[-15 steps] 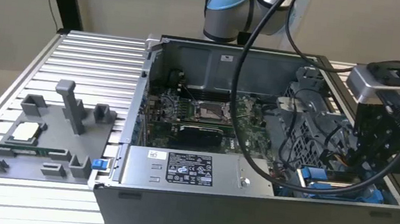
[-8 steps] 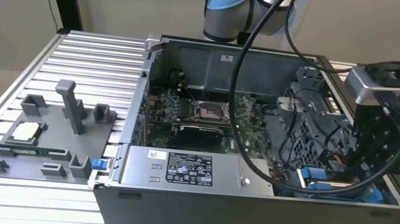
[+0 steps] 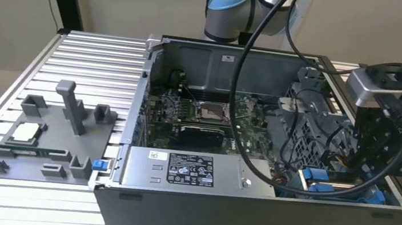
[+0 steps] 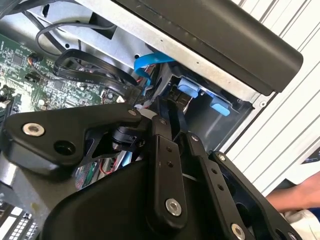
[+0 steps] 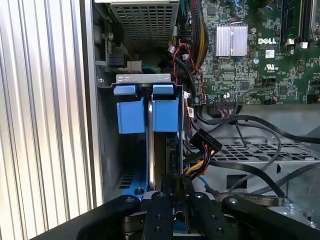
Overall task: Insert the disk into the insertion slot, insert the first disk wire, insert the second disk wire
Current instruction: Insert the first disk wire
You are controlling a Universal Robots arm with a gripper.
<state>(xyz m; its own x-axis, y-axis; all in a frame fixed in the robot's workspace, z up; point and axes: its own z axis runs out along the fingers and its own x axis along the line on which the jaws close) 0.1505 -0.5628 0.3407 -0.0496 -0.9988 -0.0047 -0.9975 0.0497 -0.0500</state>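
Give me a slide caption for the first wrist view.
Tool at the drive bay of an open computer case, two blue frame tabs side by side, motherboard and cables nearby.

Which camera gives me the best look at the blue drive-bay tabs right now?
First wrist view: both blue drive-bay tabs face the camera side by side, unobstructed. The second wrist view catches them at a slant beyond the gripper. In the exterior view they are small patches beside the arm.
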